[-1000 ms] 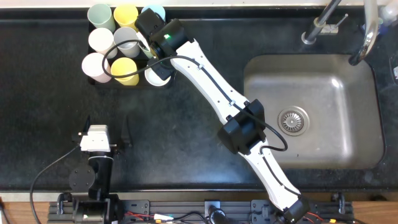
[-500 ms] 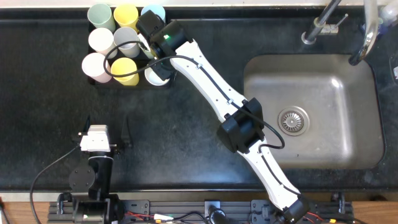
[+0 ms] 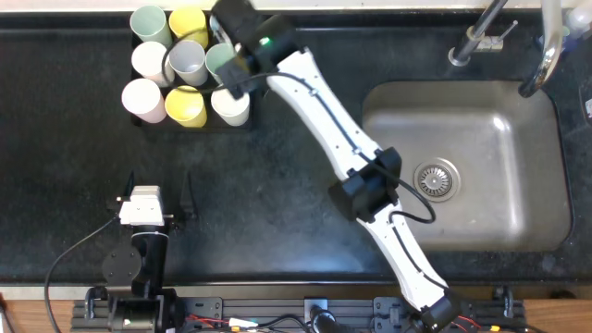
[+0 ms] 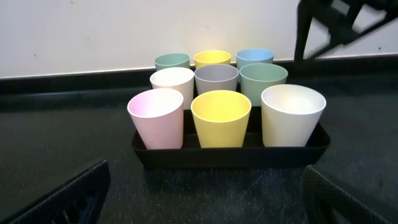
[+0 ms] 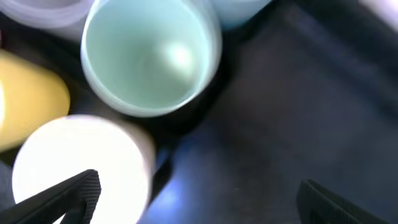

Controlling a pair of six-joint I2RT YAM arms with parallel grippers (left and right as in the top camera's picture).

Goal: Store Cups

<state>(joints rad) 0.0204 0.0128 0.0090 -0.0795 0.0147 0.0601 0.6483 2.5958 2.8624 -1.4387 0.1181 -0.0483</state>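
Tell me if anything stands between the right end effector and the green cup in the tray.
Nothing visible does. The right end effector hangs open above the green cup, whose mouth is uncovered. The white cup and yellow cup stand close beside it in the tray, not over it.

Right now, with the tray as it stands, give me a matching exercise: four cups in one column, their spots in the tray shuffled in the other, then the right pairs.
Cups in the black tray:
1. pink cup
2. grey cup
3. blue cup
4. cream cup

Places (near means the robot's side; left and right are the robot's):
A. far right corner
B. middle of the tray
C. near left corner
D. near right corner

Pairs: 1-C, 2-B, 3-A, 4-D.
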